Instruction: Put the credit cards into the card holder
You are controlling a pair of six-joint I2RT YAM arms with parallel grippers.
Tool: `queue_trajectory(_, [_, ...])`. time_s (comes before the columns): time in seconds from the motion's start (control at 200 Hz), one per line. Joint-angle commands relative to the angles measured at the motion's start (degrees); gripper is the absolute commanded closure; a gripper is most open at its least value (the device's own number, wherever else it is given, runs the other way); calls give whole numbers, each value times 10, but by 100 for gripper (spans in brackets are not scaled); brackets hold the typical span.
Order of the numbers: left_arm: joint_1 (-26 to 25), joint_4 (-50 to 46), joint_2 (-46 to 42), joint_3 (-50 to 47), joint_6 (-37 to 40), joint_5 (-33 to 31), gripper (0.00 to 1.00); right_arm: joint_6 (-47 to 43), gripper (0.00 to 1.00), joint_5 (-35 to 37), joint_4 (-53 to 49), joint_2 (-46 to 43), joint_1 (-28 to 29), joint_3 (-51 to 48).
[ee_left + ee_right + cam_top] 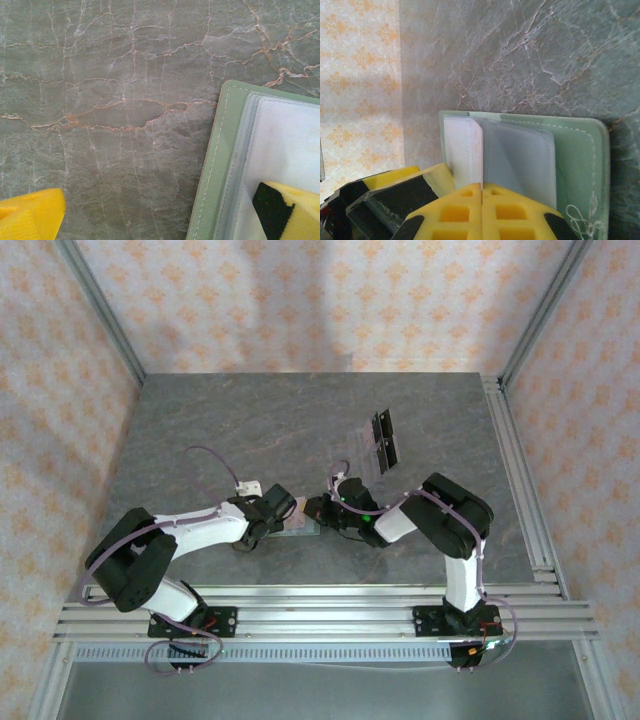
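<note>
Two pincers meet at the small sage-green folding card holder (300,528), which lies open. The left pincer (160,212) gapes wide, one yellow finger (295,210) resting on the pale inner sleeve. The right pincer (482,192) is pressed closed at the wallet's edge; whether it nips a leaf is unclear. Beneath lies a grey veined stone desk (300,420). Black flat credit cards (385,440) sit well apart, just right of centre. Orange-patterned wallpaper walls (300,300) enclose everything.

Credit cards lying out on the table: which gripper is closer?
Right. The right gripper is at the card holder, below-left of the credit cards in the top view. The left gripper sits further left, on the holder's other side.
</note>
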Motion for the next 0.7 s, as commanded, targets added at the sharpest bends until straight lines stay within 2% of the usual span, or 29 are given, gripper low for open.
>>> queue_trajectory(0.0, [-5, -26, 18, -21, -4, 6, 0, -8, 100, -6, -2, 19, 5, 15])
queue_trajectory(0.41, [-5, -26, 16, -22, -3, 6, 0, -9, 100, -15, -14, 33, 11, 35])
queue_trajectory(0.696, [-5, -26, 17, -21, -2, 7, 0, -12, 100, -12, -15, 21, 11, 14])
